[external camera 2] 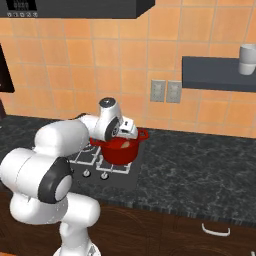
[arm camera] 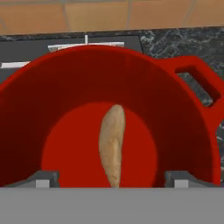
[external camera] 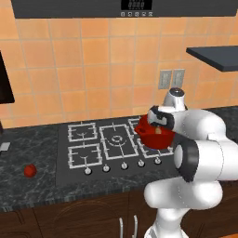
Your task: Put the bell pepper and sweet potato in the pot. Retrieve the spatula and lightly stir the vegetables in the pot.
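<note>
One sweet potato point(arm camera: 112, 144) is seen lying inside the pot point(arm camera: 183, 113). The gripper point(arm camera: 112, 178) is held above it, jaws spread wide and empty. The bell pepper point(external camera: 30, 170) is left on the counter point(external camera: 28, 153).

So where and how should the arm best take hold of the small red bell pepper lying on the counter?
Grip the small, glossy red bell pepper across its round body, coming straight down from above. It sits alone on the dark marble counter, left of the stove, with free space on all sides for both fingers.
</note>
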### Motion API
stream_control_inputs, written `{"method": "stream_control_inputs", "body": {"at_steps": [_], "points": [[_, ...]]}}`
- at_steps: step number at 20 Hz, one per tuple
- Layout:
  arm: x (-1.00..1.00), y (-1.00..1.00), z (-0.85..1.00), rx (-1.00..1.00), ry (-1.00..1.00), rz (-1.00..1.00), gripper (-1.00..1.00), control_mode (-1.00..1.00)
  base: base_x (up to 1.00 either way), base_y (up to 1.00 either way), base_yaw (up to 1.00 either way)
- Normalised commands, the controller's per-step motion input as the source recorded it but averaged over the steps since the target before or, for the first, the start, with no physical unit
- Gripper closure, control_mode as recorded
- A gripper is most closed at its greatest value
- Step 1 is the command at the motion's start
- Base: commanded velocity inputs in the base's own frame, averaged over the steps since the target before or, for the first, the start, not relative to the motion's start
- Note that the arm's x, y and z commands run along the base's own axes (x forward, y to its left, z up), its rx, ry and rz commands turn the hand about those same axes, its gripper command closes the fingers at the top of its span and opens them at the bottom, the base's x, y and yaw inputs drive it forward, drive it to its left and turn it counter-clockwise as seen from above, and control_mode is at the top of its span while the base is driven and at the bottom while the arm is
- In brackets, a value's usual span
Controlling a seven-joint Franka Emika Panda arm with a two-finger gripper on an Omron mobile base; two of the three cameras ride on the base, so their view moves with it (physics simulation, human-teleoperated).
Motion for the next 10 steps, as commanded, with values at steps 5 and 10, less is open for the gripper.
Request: {"method": "stream_control_inputs", "body": {"at_steps": [5,10], "points": [[-0.74,0.32,1.00,0.00,-0.13,-0.01,-1.00,-1.00,0.00,0.00,0.00],[-0.70,0.25,1.00,0.00,-0.01,-0.01,-1.00,-1.00,0.00,0.00,0.00]]}}
